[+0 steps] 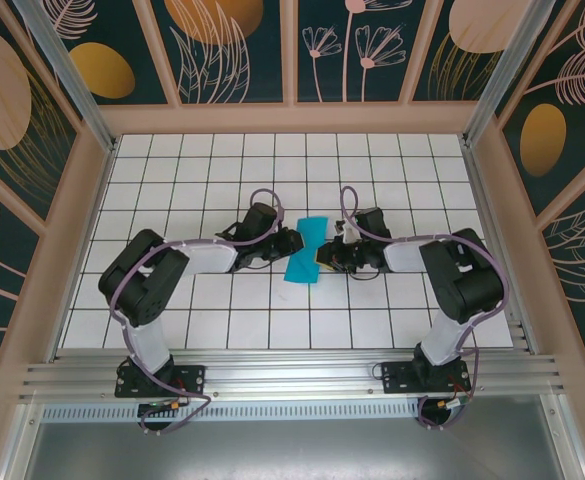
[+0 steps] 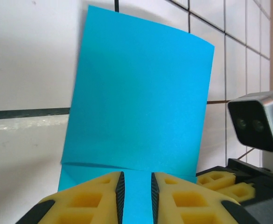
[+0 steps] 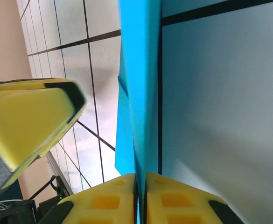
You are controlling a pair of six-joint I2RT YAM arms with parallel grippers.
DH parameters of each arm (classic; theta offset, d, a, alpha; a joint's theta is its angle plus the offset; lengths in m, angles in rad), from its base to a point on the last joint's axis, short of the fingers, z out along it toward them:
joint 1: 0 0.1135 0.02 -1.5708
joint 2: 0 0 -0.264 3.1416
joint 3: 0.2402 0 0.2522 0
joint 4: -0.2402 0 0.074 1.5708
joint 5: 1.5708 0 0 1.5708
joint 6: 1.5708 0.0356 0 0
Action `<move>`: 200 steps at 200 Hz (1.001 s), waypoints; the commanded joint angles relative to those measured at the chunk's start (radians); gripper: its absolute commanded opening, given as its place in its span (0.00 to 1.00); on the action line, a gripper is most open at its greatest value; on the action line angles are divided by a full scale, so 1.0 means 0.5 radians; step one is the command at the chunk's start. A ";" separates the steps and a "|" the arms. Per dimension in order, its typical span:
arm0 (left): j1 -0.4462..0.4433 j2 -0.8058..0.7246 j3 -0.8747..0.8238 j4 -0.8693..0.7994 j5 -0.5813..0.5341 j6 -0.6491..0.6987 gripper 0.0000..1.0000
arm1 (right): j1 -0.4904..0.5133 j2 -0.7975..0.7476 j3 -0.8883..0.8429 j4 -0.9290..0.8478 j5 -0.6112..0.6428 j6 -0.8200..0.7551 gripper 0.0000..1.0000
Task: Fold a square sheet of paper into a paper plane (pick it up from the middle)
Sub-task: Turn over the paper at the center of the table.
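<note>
Yellow-fingered, our right gripper [image 3: 141, 179] is closing on the folded edge of the square sheet of paper [image 3: 138, 93], which is over the middle of the tiled table [image 1: 272, 160]. Our left gripper [image 2: 137, 184] faces the sheet, jaws slightly apart, with teal showing in the gap.

Light: bright, even, coming from overhead.
Glare: soft sheen on the white table [image 2: 19, 130].
Blur: near yellow finger [image 3: 29, 121] is soft; paper [image 2: 136, 93] is crisp.

Top external: looks down from high behind the arm bases [image 1: 157, 380] over the whole surface [image 1: 172, 330]. Left wrist: close, faces the square sheet of paper [image 2: 136, 102] broadside; right wrist: close, edge-on. Sheet shared by all three.
</note>
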 commanded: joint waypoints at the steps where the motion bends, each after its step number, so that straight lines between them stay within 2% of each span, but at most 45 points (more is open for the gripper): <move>1: 0.006 -0.166 -0.089 0.079 -0.169 -0.034 0.27 | -0.001 -0.141 0.107 -0.197 0.062 -0.107 0.09; 34: 0.006 -0.454 -0.238 0.084 -0.455 -0.024 0.30 | -0.001 -0.329 0.293 -0.645 0.337 -0.286 0.07; 67: 0.006 -0.752 -0.377 0.048 -0.769 0.008 0.34 | 0.013 -0.511 0.590 -1.213 0.780 -0.510 0.06; 83: 0.006 -0.878 -0.432 0.014 -0.916 0.011 0.34 | 0.081 -0.543 0.794 -1.555 1.216 -0.594 0.06; 106: 0.006 -1.040 -0.523 -0.034 -1.130 -0.025 0.36 | 0.306 -0.424 1.120 -2.117 2.115 -0.630 0.04; 125: 0.006 -1.184 -0.633 -0.004 -1.273 -0.063 0.38 | 0.415 -0.257 1.314 -2.485 2.533 -0.487 0.03; 170: 0.011 -1.464 -0.808 -0.072 -1.544 -0.155 0.41 | 0.607 0.014 1.409 -2.613 2.576 -0.359 0.06; 200: 0.007 -1.630 -0.909 -0.101 -1.650 -0.192 0.42 | 0.705 0.320 1.506 -2.640 2.425 -0.309 0.08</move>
